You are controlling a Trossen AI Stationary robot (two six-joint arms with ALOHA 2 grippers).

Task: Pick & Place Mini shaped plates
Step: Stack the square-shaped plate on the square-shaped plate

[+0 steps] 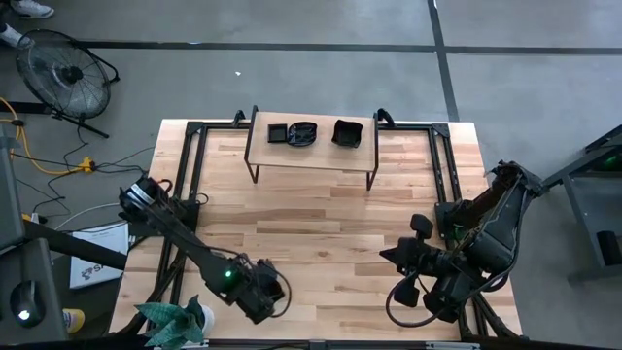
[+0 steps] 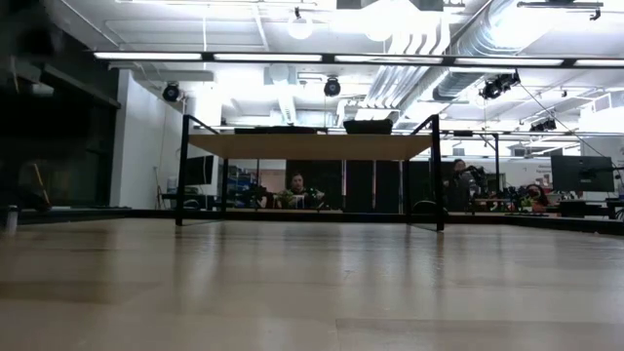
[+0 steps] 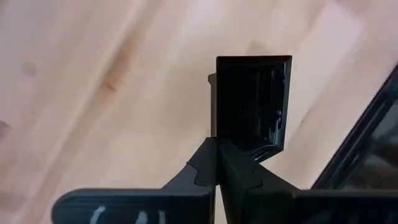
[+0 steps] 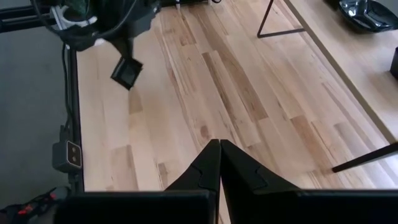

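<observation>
A: Pinching one square plate point(image 3: 252, 102) by its rim — left gripper point(image 3: 217, 144), fingers clamped on it, plate clear of the table point(image 1: 321, 224) at the near left edge, beside the green plant point(image 1: 175, 319).

B: Right gripper point(image 4: 219, 144)?

A: Fingers together, holding nothing, over the near right side.

B: Remaining stock?

A: Three black plates on the small raised shelf point(image 1: 311, 156) at the far side — a square one point(image 1: 277, 133), a leaf-like one point(image 1: 302, 135) just beside it, a wavy-edged one point(image 1: 347, 133) apart.

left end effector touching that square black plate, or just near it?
Touching. In the left wrist view the left end effector has its fingertips closed on the lower edge of the square plate, no gap. The right wrist view shows it lifted off the table.
</observation>
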